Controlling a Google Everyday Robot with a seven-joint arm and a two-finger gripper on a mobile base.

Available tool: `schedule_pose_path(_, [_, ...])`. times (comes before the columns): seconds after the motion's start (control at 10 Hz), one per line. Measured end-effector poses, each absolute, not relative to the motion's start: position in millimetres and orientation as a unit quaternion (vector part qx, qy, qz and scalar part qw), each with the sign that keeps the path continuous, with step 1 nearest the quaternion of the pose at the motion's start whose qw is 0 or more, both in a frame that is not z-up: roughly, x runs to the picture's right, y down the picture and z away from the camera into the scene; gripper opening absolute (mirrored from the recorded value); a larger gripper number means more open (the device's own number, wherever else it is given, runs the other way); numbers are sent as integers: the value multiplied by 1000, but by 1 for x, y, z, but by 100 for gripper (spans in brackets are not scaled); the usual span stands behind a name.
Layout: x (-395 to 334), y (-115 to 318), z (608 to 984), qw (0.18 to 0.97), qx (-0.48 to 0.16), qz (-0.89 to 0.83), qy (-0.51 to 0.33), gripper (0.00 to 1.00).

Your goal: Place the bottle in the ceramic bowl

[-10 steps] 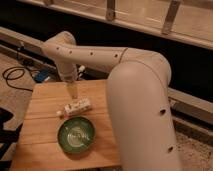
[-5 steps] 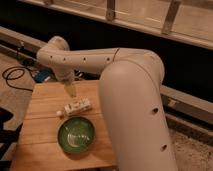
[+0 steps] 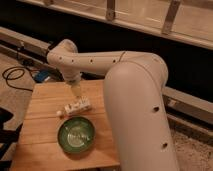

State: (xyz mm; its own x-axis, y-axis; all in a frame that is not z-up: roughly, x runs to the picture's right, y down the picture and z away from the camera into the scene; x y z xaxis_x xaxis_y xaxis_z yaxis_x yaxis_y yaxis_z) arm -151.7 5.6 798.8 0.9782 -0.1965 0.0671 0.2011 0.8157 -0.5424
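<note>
The small white bottle (image 3: 76,107) lies on its side on the wooden table (image 3: 45,130), its pale cap end pointing left. The round green ceramic bowl (image 3: 76,135) with a pale swirl inside sits just in front of it. My gripper (image 3: 78,92) hangs from the white arm directly above the bottle's right part, high over it. The bottle rests on the table, beside the bowl and outside it.
The large white arm (image 3: 135,100) covers the table's right side. A black cable (image 3: 12,77) lies on the floor at the left. A dark wall and rail run behind the table. The table's left and front edges are near.
The arm has shifted slightly and the gripper has come down toward the bottle. The bottle and the bowl have not moved.
</note>
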Motion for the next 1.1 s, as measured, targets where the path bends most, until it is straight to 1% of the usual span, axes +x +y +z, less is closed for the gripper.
schedule_pose_path(0.2, [-150, 18, 806, 948, -297, -114, -15, 65])
schedule_pose_path(0.8, [-149, 19, 809, 946, -304, -110, -18, 65])
schedule_pose_path(1.0, [-150, 31, 822, 940, -322, -111, -24, 65])
schedule_pose_path(1.1, [-148, 45, 838, 936, -334, -110, -26, 65])
